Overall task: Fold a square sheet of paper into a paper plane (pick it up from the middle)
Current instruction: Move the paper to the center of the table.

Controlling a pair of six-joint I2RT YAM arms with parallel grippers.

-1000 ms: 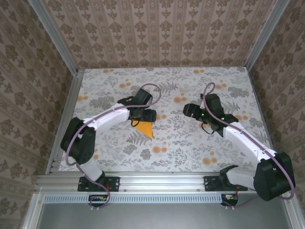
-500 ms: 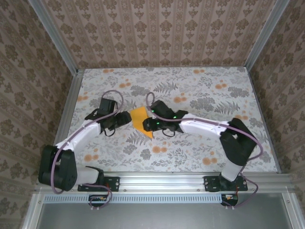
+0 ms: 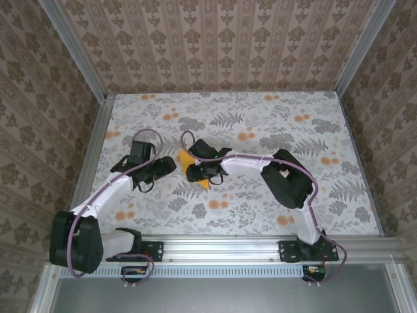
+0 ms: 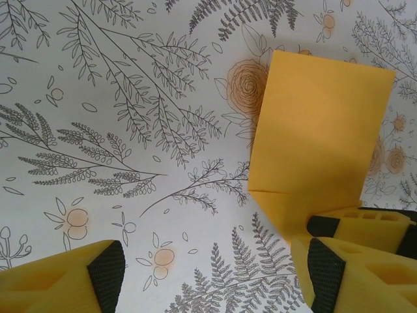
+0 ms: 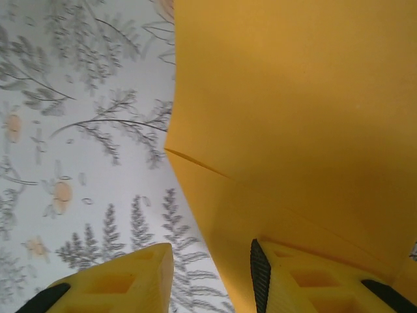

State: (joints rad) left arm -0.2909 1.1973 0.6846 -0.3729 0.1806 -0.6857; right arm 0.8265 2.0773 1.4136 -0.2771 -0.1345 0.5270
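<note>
The folded orange-yellow paper (image 3: 186, 158) (image 4: 319, 130) (image 5: 293, 98) lies flat near the middle of the floral surface (image 3: 260, 195). The right end effector (image 3: 192, 174) (image 5: 212, 261) rests on it, fingers narrowly apart. The left end effector (image 3: 168, 165) (image 4: 215, 267) gapes wide just beside it.

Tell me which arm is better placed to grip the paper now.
Right. The right fingers straddle an edge of the paper; the left fingers stand open with it ahead, off to one side.
</note>
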